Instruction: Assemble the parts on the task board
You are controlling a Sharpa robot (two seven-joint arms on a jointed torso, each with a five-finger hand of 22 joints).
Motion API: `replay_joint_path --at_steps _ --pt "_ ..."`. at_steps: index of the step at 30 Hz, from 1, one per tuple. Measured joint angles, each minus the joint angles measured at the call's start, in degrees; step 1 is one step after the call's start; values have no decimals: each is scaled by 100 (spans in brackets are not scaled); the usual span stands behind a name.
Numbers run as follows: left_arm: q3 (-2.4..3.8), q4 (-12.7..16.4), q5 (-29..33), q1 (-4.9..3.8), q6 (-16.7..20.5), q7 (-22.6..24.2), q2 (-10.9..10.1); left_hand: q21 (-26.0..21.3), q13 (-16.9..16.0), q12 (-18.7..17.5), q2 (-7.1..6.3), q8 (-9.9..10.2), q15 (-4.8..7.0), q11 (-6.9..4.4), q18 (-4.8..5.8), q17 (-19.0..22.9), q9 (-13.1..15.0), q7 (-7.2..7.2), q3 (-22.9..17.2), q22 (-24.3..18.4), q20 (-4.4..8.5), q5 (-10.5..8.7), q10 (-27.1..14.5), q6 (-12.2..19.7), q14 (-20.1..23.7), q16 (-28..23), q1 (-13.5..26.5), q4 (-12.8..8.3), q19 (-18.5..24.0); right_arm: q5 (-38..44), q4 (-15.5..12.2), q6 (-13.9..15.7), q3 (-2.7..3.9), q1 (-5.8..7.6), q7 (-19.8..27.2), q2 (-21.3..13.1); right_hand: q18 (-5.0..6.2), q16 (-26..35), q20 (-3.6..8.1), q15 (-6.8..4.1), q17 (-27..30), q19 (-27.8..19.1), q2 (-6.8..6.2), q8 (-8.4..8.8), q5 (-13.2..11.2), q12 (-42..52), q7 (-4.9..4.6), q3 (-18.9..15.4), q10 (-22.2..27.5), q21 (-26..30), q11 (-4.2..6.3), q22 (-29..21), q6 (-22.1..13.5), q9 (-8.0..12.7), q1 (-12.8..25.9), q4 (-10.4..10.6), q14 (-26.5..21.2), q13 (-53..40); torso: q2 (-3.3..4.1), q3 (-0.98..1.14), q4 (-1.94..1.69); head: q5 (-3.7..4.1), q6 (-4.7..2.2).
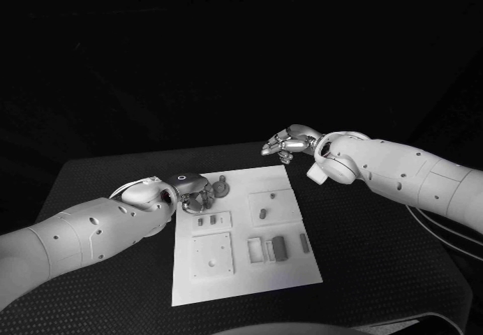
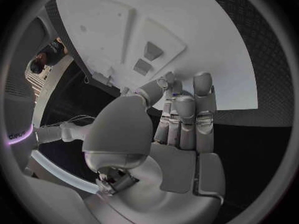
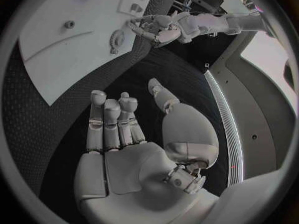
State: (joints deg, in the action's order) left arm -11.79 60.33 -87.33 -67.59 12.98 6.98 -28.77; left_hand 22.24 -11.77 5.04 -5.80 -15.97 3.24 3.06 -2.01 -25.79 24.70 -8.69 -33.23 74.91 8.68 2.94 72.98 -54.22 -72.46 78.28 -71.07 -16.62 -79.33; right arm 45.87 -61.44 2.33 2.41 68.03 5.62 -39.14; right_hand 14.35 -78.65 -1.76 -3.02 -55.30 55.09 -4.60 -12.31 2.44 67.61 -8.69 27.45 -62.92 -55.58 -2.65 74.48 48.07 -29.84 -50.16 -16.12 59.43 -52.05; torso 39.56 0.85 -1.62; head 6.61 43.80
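Work surface: a black table [image 1: 382,244] with a fine raised grain, its far edge visible against unlit black surroundings. No detail of the room beyond can be made out in the head view.

Task board [image 1: 292,269]: a white plate lying flat at the middle of the table, long axis running near to far. It carries raised square panels and shallow recesses. Small grey parts [image 1: 278,246] sit in a cluster at its near right; two more small pieces [image 1: 205,221] lie in a panel at centre left. A gear-shaped part [image 1: 194,204] and an upright peg [image 1: 221,186] stand at the far left corner.

Left hand [image 1: 188,190]: positioned over the far left corner of the board, directly at the gear and peg. In the left wrist view the fingers [image 2: 184,115] are curled and close together, thumb alongside, tips at the board's edge. Whether they grip any part cannot be told; no piece is seen between them.

Right hand [image 1: 290,144]: raised beyond the far right corner of the board, clear of it, over bare table. In the right wrist view its fingers [image 3: 112,119] are partly curled, thumb set apart, and the palm holds nothing.
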Motion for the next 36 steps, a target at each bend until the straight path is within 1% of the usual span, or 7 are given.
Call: replay_joint_path --at_steps 8,28,31,32,33,34,36 --pt "1 4 18 5 21 6 -11 0 -22 0 -23 0 0 -1 0 1 -12 -7 21 0 -1 0 -1 67 0 -18 -24 -11 0 0 6 0 0 0 -2 -5 0 0 -1 0 3 -1 0 0 0 0 1 0 0 0 0 0 -1 0 0 0 0 0 1 1 1 3 -6" --pt "1 -6 24 6 10 -21 -83 0 -42 0 -62 0 -1 18 1 -4 -12 -1 20 -1 -2 0 18 81 -1 -22 -63 -11 -1 0 23 4 0 0 -10 -8 0 0 -2 1 4 -2 0 0 0 0 2 0 0 0 0 0 -2 0 0 0 -1 5 1 -2 -5 4 -5" --pt "1 -7 23 7 15 -24 -83 0 -51 0 -68 28 -1 18 0 -3 -22 -1 20 -1 -4 0 18 81 -1 -22 -69 -11 0 0 23 5 0 0 -11 -8 0 0 -2 4 4 -2 0 0 0 0 2 0 0 0 0 0 -2 0 0 0 -4 5 1 -2 -5 2 -7" --pt "1 -10 23 7 16 -26 -83 0 -56 0 -68 46 -1 18 0 -3 -33 -1 45 -1 -11 0 18 131 -1 -22 -69 -4 7 0 23 6 0 0 -11 -7 0 0 -2 -4 4 -2 0 0 0 0 2 0 0 0 0 0 -2 0 0 0 4 5 1 -2 -5 2 -10" --pt "1 -14 23 7 19 -28 -83 -4 -63 0 -78 77 -9 18 -1 -3 -45 -46 54 -1 -20 0 19 249 -10 -23 -79 -10 -2 0 23 7 0 0 -12 -5 0 0 -2 -11 4 -2 0 0 0 0 2 0 0 0 0 0 -2 0 0 0 11 5 1 -2 -5 1 -13" --pt "1 -21 23 7 24 -32 -83 -24 -70 0 -91 116 -9 20 -3 -3 -56 -58 54 0 -20 0 21 311 -10 -23 -92 -10 -2 0 24 8 0 0 -12 -4 0 0 -2 -11 4 -2 0 0 0 0 2 0 0 0 0 0 -2 0 0 0 12 5 1 -2 -3 -1 -15" --pt "2 -32 23 9 36 -41 -89 -27 -88 0 -91 187 -9 22 -14 -3 -86 -8 54 3 -20 0 23 445 -11 -45 -92 -10 -2 0 32 11 0 0 -12 -2 0 0 -2 -11 4 -2 0 0 0 0 2 0 -1 0 0 0 -2 0 0 0 12 5 1 -2 -2 -3 -19"
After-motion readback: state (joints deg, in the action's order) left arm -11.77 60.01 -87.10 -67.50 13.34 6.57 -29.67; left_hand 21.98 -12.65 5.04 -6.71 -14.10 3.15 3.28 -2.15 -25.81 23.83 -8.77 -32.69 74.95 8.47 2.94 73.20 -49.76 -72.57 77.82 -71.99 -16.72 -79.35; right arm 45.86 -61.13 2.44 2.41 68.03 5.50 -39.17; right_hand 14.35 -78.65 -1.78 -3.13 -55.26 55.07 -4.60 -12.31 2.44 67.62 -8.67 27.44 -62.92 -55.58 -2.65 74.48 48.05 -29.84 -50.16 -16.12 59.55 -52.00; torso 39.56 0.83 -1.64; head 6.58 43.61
